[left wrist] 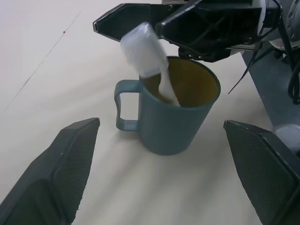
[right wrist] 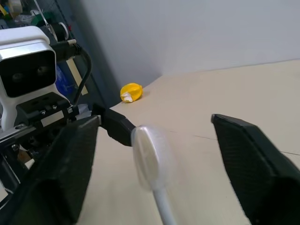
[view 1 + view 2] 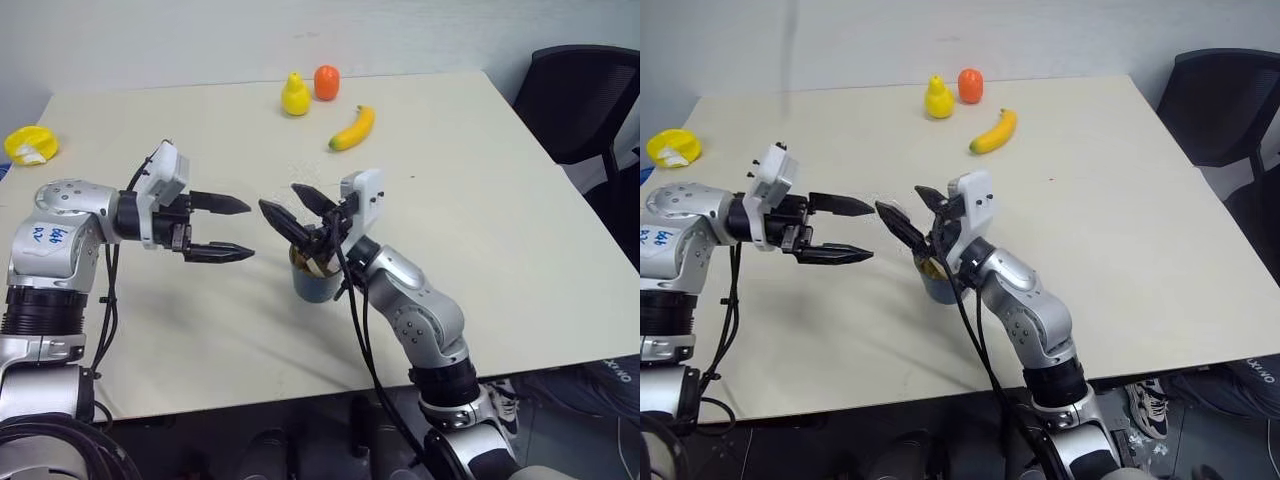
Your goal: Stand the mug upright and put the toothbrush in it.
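The teal-blue mug (image 1: 173, 126) stands upright on the table, its handle (image 1: 123, 107) to one side and its yellowish inside showing. The white toothbrush (image 1: 144, 50) stands in it, stem down and head leaning out over the rim; the head (image 2: 149, 157) looks blurred. My right gripper (image 3: 279, 197) hovers just above the mug, open, with the toothbrush head loose between its spread fingers. My left gripper (image 3: 248, 230) is open a little to the left of the mug, pointing at it and holding nothing.
A banana (image 3: 352, 128), a yellow pear-shaped fruit (image 3: 294, 94) and an orange-red fruit (image 3: 326, 82) lie at the far side of the table (image 3: 480, 230). A yellow object (image 3: 30, 145) sits at the far left edge. A black chair (image 3: 585, 100) stands at the right.
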Action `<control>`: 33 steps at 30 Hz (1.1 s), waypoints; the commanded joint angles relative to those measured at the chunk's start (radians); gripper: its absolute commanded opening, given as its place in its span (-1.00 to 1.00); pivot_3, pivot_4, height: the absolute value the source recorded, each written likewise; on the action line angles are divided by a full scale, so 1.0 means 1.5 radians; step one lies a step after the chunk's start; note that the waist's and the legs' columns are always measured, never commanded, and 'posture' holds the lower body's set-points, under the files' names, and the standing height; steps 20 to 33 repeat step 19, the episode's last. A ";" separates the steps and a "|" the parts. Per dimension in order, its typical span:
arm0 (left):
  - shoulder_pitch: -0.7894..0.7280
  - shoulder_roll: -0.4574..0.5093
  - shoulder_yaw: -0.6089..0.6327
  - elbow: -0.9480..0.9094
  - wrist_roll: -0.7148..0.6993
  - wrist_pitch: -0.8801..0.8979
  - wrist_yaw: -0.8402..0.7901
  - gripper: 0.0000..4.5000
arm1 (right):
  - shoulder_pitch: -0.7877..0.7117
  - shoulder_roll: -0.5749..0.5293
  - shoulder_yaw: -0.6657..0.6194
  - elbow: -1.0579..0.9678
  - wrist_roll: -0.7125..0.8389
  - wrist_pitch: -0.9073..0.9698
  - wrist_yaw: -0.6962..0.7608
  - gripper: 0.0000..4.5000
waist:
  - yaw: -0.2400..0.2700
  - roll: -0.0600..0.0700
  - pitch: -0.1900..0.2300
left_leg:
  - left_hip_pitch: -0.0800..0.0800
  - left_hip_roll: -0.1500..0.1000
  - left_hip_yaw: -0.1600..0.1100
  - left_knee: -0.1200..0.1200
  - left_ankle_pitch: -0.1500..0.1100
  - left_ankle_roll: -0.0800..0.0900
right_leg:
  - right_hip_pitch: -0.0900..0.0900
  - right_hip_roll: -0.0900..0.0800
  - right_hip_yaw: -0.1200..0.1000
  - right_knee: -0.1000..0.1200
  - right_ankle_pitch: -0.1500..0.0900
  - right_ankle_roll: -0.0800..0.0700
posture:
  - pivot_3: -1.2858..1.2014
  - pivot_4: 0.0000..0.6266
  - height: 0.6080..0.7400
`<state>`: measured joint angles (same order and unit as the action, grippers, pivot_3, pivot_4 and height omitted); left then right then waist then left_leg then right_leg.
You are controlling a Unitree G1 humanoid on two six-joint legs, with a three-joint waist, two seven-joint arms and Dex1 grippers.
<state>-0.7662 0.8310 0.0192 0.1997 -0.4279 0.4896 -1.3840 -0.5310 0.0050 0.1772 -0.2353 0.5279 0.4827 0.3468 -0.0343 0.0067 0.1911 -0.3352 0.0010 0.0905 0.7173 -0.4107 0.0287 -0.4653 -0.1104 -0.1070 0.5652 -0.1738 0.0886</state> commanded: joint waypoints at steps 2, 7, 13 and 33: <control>-0.022 -0.002 0.002 -0.002 -0.004 -0.006 -0.005 1.00 | 0.004 -0.068 -0.065 -0.124 0.057 0.063 0.006 0.99 | 0.001 0.000 0.000 | 0.000 0.000 0.000 0.000 0.000 0.000 | 0.000 0.000 0.000 0.000 0.000 0.000 | 0.03 -0.52 1.00; -0.031 -0.012 0.001 0.010 -0.008 -0.008 -0.014 1.00 | 0.003 -0.290 -0.208 -0.244 0.213 0.221 0.065 0.99 | 0.006 0.000 0.000 | 0.000 0.000 0.000 0.000 0.000 0.000 | 0.000 -0.001 0.000 0.000 0.000 0.000 | 0.03 -0.52 1.00; -0.040 0.001 0.005 0.028 -0.009 -0.019 -0.042 1.00 | 0.194 -0.722 -0.407 -0.291 0.284 0.301 0.399 0.99 | 0.022 0.000 0.001 | -0.001 0.001 0.000 -0.001 -0.002 0.002 | 0.000 0.001 -0.001 -0.004 0.000 0.000 | 0.03 -0.52 1.00; -0.045 0.014 0.004 0.034 -0.011 -0.020 -0.068 1.00 | 0.250 -0.772 -0.477 -0.264 0.307 0.290 0.465 0.99 | 0.021 -0.002 0.002 | 0.000 0.002 0.001 0.001 -0.002 0.003 | 0.004 0.001 0.002 -0.004 0.002 0.002 | 0.03 -0.52 1.00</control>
